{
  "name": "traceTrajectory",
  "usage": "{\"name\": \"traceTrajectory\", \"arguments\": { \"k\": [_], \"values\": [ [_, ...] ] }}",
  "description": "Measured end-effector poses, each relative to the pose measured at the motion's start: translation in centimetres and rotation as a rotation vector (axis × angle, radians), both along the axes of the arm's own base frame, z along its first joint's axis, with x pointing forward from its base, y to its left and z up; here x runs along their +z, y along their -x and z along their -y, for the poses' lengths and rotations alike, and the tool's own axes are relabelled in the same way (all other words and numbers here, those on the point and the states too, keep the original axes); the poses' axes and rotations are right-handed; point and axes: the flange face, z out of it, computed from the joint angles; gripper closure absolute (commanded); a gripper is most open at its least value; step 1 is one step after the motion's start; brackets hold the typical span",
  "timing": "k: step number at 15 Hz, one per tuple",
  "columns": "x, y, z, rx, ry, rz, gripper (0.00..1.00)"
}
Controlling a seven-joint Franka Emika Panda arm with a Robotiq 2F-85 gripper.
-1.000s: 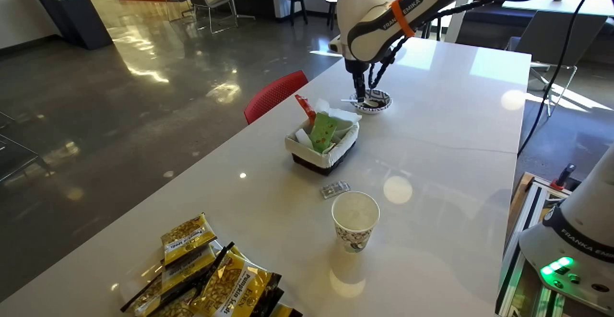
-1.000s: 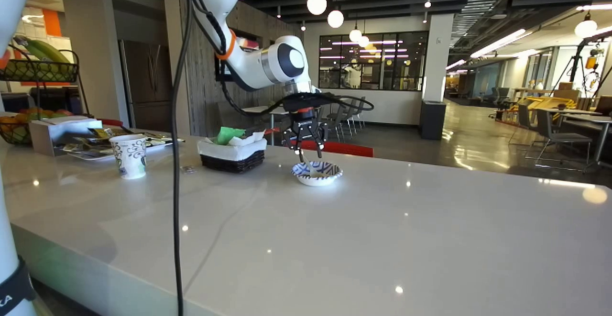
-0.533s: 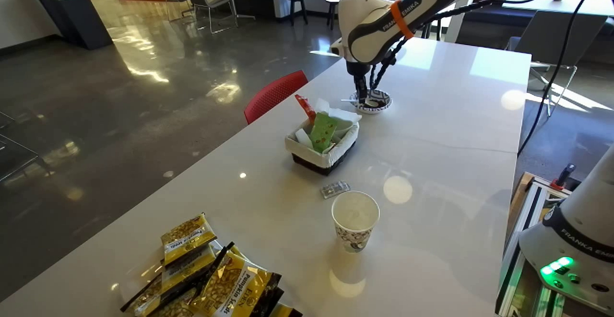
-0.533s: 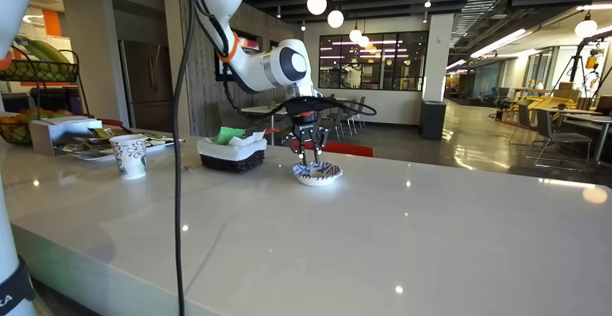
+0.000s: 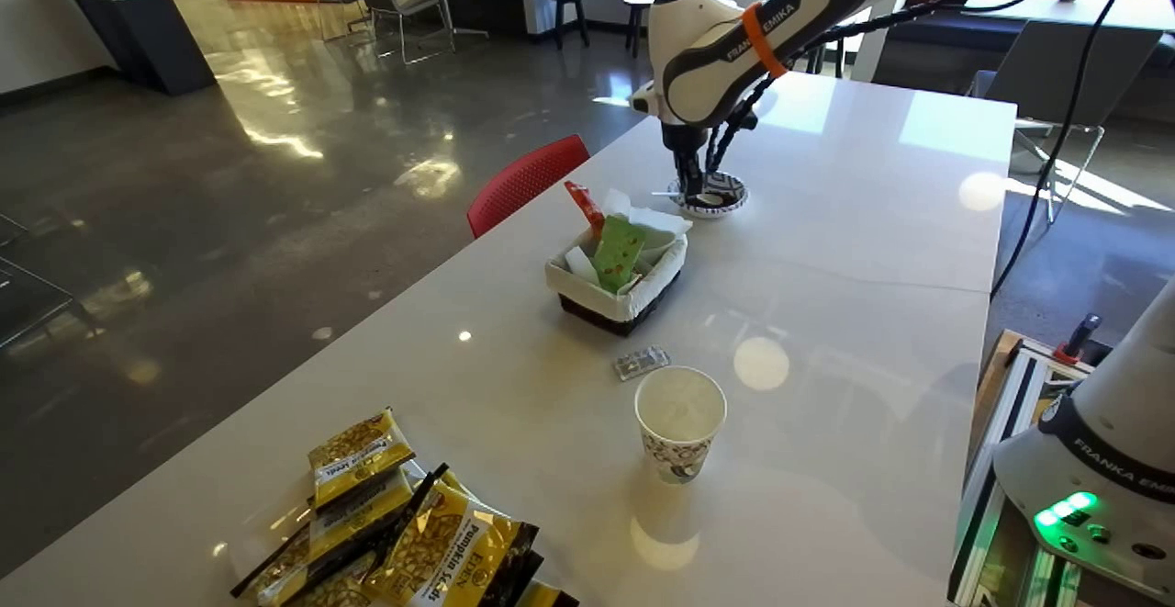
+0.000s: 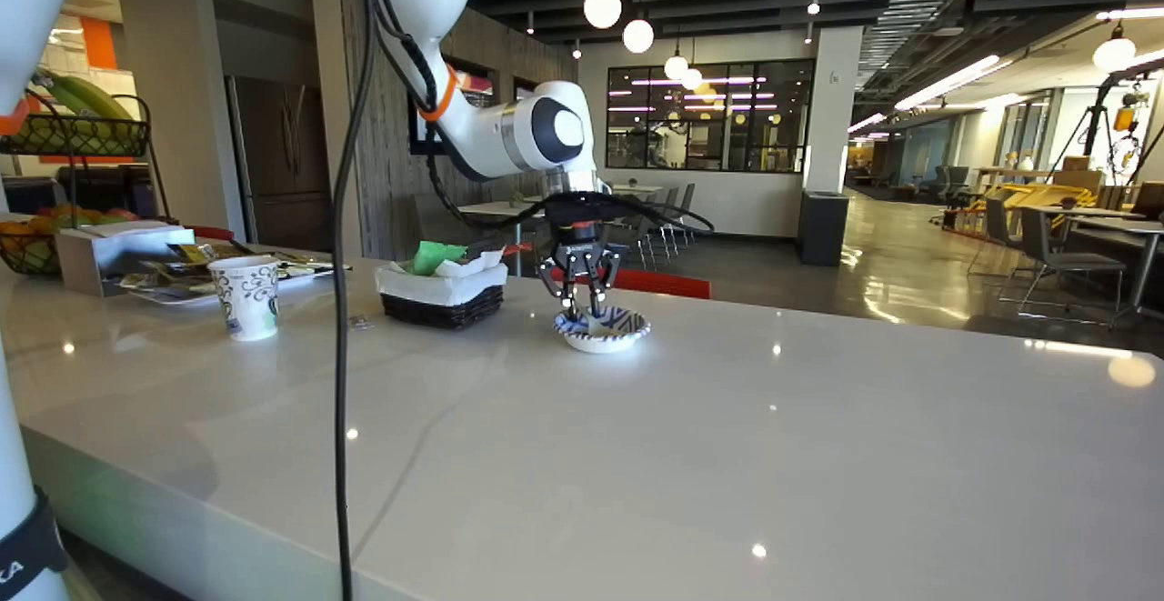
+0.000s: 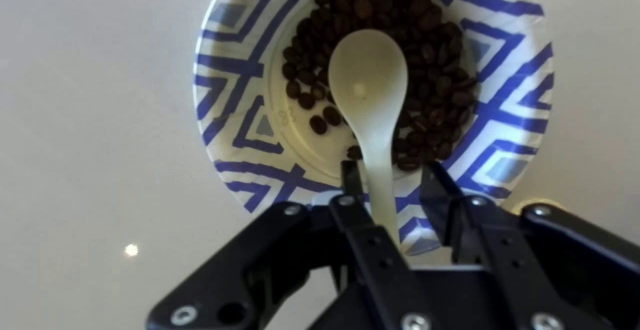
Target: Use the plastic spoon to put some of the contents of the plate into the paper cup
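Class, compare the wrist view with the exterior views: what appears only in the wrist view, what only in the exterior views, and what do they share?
Only the wrist view: dark beans that can be made out one by one around the pale spoon.

Only the exterior views: the paper cup, the lined basket holding a green packet, and a red chair.

Shared: the claw, the spoon, the patterned plate and the tabletop.

You see a smooth plastic spoon (image 7: 368,75) over the paper plate (image 7: 227,120); beneath that plate, the tabletop (image 6: 727,455) looks glossy.
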Motion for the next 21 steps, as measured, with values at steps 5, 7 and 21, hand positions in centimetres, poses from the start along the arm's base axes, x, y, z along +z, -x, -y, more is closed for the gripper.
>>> {"name": "traceTrajectory", "arguments": {
  "k": [5, 7, 21],
  "values": [
    [-0.6, 0.1, 0.7, 0.005, -0.016, -0.012, 0.98],
    [-0.5, 0.0, 1.0, -0.004, -0.031, 0.0, 0.96],
    [2.6, 0.6, 3.3, -0.468, -0.293, 0.281, 0.96]
  ]
}}
